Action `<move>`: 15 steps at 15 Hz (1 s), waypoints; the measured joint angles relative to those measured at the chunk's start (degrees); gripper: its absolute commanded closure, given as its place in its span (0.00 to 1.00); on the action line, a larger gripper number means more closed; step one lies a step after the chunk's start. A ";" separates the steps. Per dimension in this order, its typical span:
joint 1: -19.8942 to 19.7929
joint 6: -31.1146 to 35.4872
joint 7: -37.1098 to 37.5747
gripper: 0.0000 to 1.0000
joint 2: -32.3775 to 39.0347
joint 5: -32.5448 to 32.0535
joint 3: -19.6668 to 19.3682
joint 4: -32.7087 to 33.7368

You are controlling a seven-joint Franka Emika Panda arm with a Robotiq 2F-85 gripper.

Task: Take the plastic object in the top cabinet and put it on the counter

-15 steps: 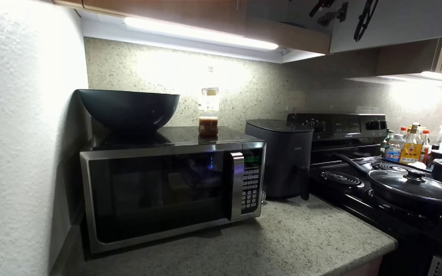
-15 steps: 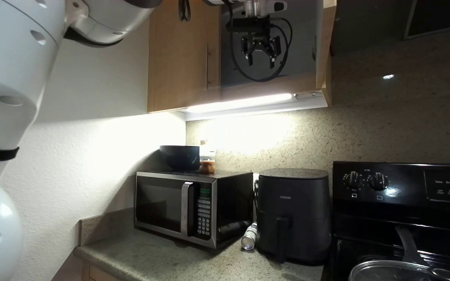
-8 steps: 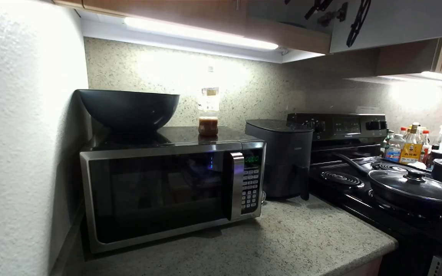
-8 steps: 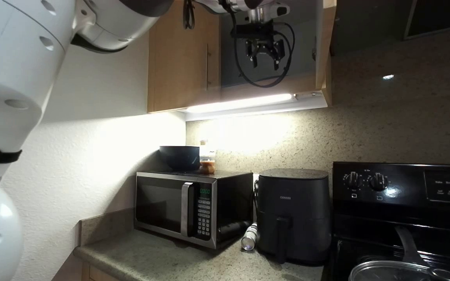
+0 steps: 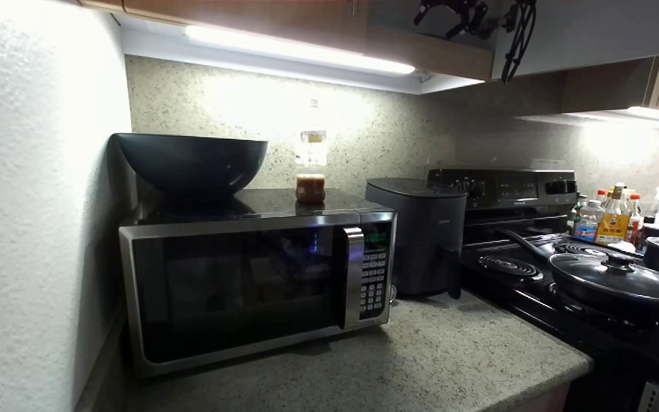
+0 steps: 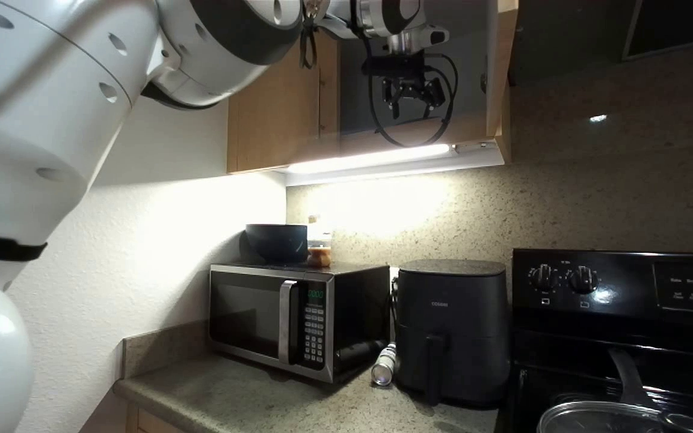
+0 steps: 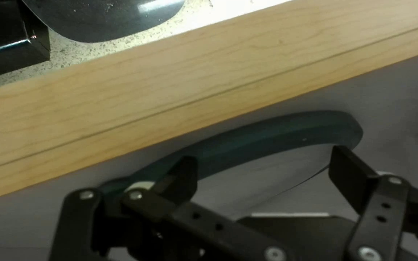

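Up high, my hand [image 7: 263, 154] hung by the open part of the top cabinet [image 6: 280, 120], with its two black fingers [image 7: 352, 177] spread wide. The plastic plate [image 7: 267, 137] was inside the cabinet, near the wooden front board [image 7: 194, 90], and I saw part of its curved, dark blue-green edge. In the wrist view one finger hid a bit of it, and I could not tell if they touched. Down below, a microwave [image 6: 247, 307] sat on the counter [image 6: 274, 397] with a big dark bowl [image 6: 277, 243] on top, and an air fryer [image 6: 452, 331] stood near it, next to the stove [image 6: 587, 325].
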 measured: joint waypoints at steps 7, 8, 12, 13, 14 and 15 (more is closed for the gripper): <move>0.03 0.68 -0.02 0.00 3.52 -0.01 0.07 11.49; 0.03 0.59 -0.02 0.00 3.68 -0.01 0.08 12.67; -1.14 -3.72 -0.02 0.00 5.59 0.58 2.00 14.31; -2.33 -5.74 -0.02 0.00 6.82 0.58 4.01 15.24; -3.40 -7.71 -0.02 0.00 8.16 0.58 5.70 16.28; -4.34 -8.88 -0.38 0.00 9.50 0.58 7.01 17.60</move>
